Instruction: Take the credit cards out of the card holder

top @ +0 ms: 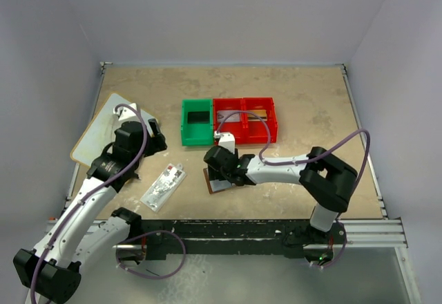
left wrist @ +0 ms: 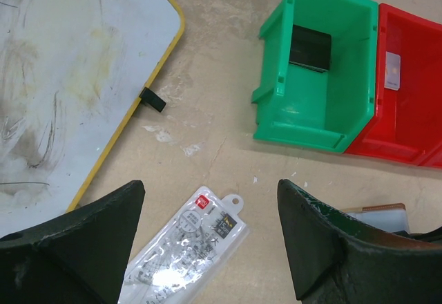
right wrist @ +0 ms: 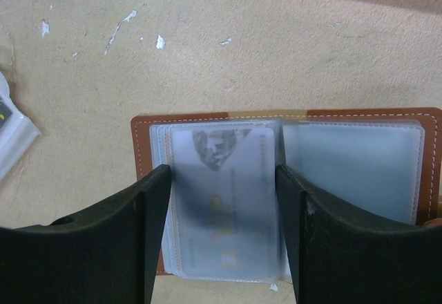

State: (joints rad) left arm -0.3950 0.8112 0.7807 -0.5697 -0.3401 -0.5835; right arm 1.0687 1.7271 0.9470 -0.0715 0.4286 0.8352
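Note:
The brown leather card holder (top: 217, 182) lies open on the table at the centre front. In the right wrist view its brown cover (right wrist: 141, 152) frames pale clear pockets, and the left pocket holds a credit card (right wrist: 217, 238) with faint gold print. My right gripper (top: 223, 168) points down at the holder, its jaws apart with one finger at each long side of that card (right wrist: 222, 174). My left gripper (top: 153, 135) hangs open and empty (left wrist: 210, 188) well to the left of the holder. A corner of the holder (left wrist: 376, 211) shows in the left wrist view.
A green bin (top: 196, 121) with a dark card (left wrist: 309, 48) and two joined red bins (top: 246, 119), one with a pale card (left wrist: 392, 69), stand behind the holder. A clear packet with a ruler set (top: 164, 185) lies front left. A white board (top: 100, 133) lies far left.

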